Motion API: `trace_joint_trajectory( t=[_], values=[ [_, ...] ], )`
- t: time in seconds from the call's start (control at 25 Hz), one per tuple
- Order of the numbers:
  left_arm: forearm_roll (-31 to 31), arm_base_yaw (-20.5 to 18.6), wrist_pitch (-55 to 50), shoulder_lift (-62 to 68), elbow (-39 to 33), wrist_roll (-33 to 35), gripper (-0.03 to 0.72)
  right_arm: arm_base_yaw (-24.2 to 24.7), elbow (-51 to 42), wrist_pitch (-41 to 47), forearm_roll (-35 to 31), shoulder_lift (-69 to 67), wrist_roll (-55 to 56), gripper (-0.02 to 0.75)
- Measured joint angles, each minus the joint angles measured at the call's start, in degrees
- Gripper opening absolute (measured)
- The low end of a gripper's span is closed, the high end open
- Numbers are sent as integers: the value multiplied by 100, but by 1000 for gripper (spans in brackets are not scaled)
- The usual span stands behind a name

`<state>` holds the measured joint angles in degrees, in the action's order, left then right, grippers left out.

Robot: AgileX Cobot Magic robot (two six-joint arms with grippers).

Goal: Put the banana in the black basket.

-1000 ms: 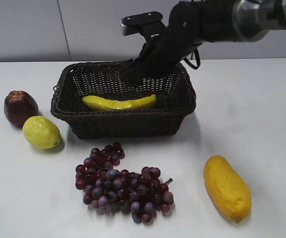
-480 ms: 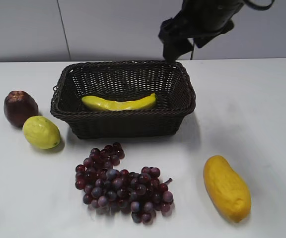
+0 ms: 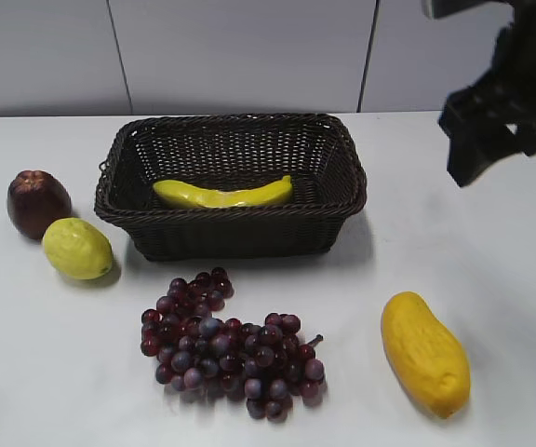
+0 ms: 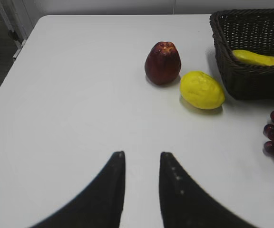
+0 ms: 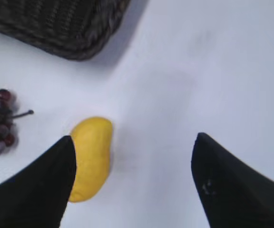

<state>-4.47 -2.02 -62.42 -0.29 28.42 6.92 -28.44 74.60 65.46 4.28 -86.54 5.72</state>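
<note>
On the white desk (image 3: 491, 223), before a pale panelled wall, the banana (image 3: 223, 194) lies inside the basket (image 3: 231, 237); grapes (image 3: 231, 349) sit in front, and the right pincer (image 3: 477, 140) hangs high at right. Left wrist: the left pincer (image 4: 141, 159) is slightly parted, empty, over bare desk. Right wrist: fingers (image 5: 46, 180) spread wide, holding nothing, above an orange-yellow fruit (image 5: 90, 156).

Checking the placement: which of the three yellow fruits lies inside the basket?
The banana, long and curved, lies in the basket. The lemon and the oval fruit sit on the table.
</note>
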Motion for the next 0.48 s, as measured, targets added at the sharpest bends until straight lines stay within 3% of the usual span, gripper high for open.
trace_joint_trajectory(
  t=[0.24,0.48],
  values=[
    [0,0,0,0,0,0,239,332,-1256,-135,-183,907,76,592],
    [0,0,0,0,0,0,239,359,-2227,-398,-189,1894,126,592]
  ],
)
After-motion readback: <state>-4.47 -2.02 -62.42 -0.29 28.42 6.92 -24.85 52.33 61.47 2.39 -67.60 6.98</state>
